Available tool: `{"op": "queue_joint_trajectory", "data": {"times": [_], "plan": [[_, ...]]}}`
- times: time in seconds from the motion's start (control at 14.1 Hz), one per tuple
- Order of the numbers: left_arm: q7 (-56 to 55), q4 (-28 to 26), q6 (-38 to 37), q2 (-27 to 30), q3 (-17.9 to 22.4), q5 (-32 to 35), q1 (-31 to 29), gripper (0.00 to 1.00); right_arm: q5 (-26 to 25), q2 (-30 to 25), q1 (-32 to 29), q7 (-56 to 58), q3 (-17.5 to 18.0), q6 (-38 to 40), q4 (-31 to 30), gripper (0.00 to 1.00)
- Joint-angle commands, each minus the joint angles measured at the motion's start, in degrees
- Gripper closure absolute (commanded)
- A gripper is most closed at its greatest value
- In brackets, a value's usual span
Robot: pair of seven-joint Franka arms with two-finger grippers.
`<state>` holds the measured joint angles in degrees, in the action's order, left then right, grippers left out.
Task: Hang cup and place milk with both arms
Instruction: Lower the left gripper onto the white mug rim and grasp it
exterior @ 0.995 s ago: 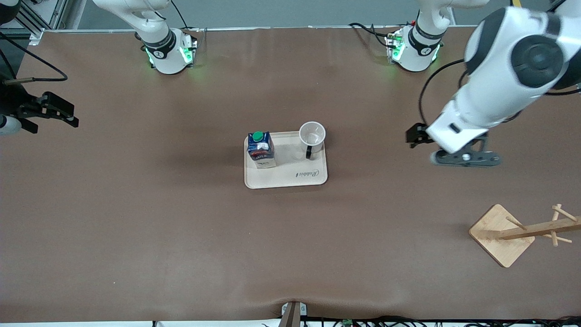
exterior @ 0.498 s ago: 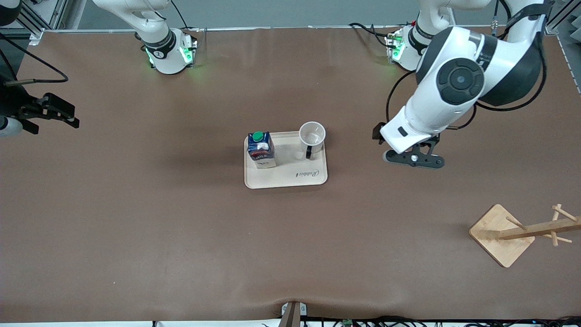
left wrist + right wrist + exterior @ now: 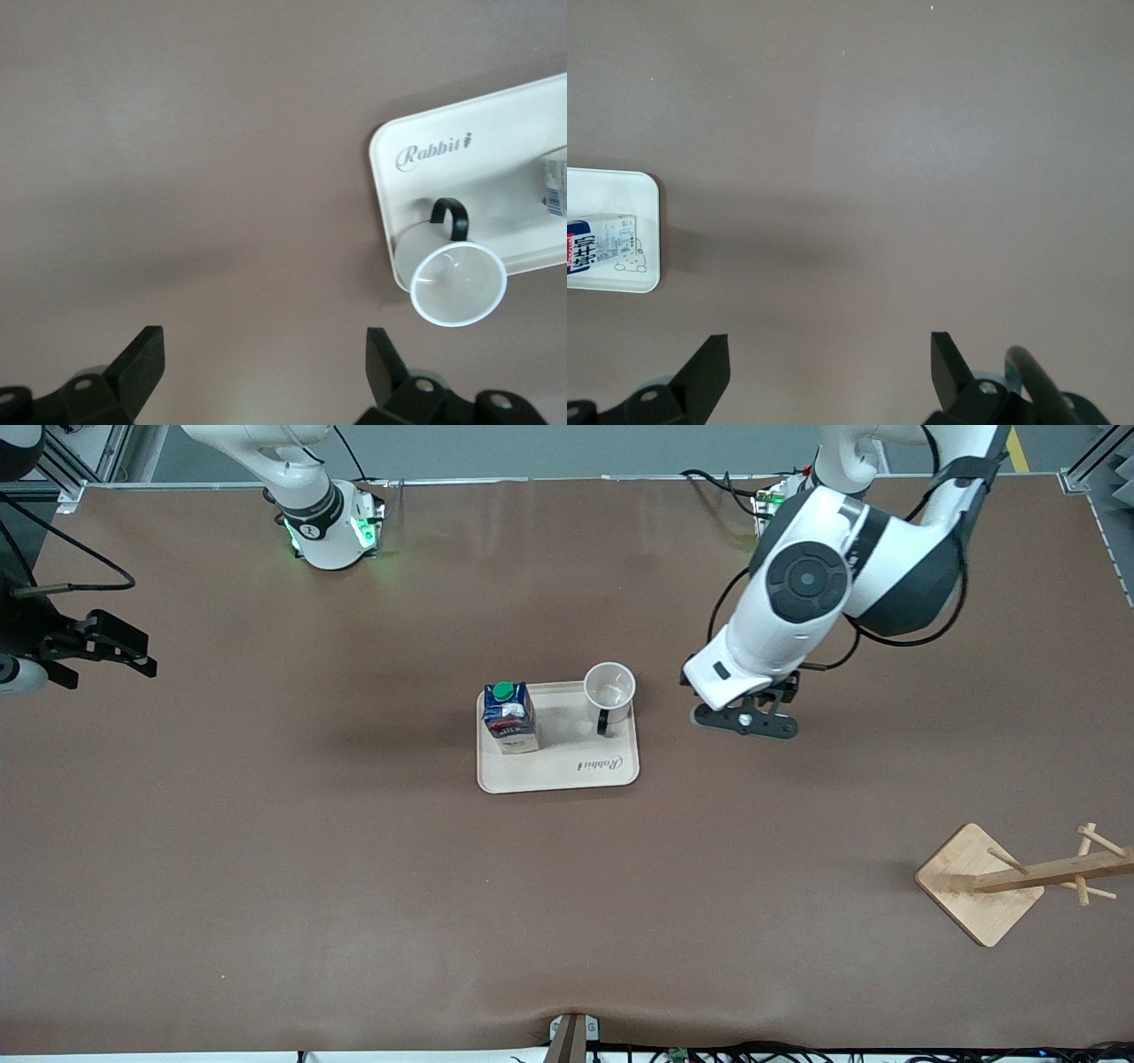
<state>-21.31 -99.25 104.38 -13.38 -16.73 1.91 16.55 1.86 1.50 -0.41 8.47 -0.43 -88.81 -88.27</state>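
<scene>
The cup stands upright on a pale tray at the table's middle, its black handle turned toward the front camera. The milk stands on the same tray, toward the right arm's end. My left gripper hangs over bare table beside the tray, toward the left arm's end. The left wrist view shows this gripper open and empty, with the cup and tray off to one side. My right gripper waits over the right arm's end of the table, open and empty, the milk far from it.
A wooden cup rack with pegs stands toward the left arm's end, nearer to the front camera than the tray. Both arm bases line the table's edge farthest from that camera. Brown tabletop surrounds the tray.
The left arm has swung from its end of the table toward the tray, bringing its open gripper close beside the cup. The right gripper has hardly moved.
</scene>
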Motion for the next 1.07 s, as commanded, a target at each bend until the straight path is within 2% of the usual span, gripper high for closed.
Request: {"op": "queue_joint_trajectory", "data": {"times": [0.0, 0.14, 0.36, 0.57, 0.71, 0.92, 1.0], "plan": [[-2.59, -5.50, 6.86, 1.08, -2.34, 0.20, 0.94, 0.00, 0.60, 0.26, -0.91, -0.30, 0.60, 0.04, 0.64, 0.00], [-3.30, -7.62, 11.00, -1.37, -2.78, 0.11, 2.08, 0.00, 0.60, 0.26, -0.91, -0.30, 0.60, 0.04, 0.64, 0.00], [-6.19, -7.72, 13.99, -5.16, -2.70, 0.20, 5.76, 0.00, 0.60, 0.26, -1.00, -0.30, 0.60, 0.04, 0.73, 0.00], [-7.87, -7.80, 14.53, -7.71, -2.70, 0.55, 7.79, 0.00, 0.78, 0.35, -0.91, -0.30, 0.60, -2.41, 0.73, 0.00], [-7.79, -8.07, 14.88, -9.55, -2.70, 0.99, 8.15, 0.07, 0.78, 0.26, -0.91, -0.30, 0.60, -2.86, 0.64, 0.00], [-8.05, -7.81, 18.22, -13.06, -2.70, 0.99, 8.23, 0.12, 0.78, 0.35, -1.00, -0.30, 0.60, -2.86, 0.64, 0.00], [-8.05, -7.81, 19.27, -13.60, -2.61, 0.99, 8.32, 0.19, 0.78, 0.35, -1.00, -0.30, 0.60, -2.86, 0.64, 0.00]]}}
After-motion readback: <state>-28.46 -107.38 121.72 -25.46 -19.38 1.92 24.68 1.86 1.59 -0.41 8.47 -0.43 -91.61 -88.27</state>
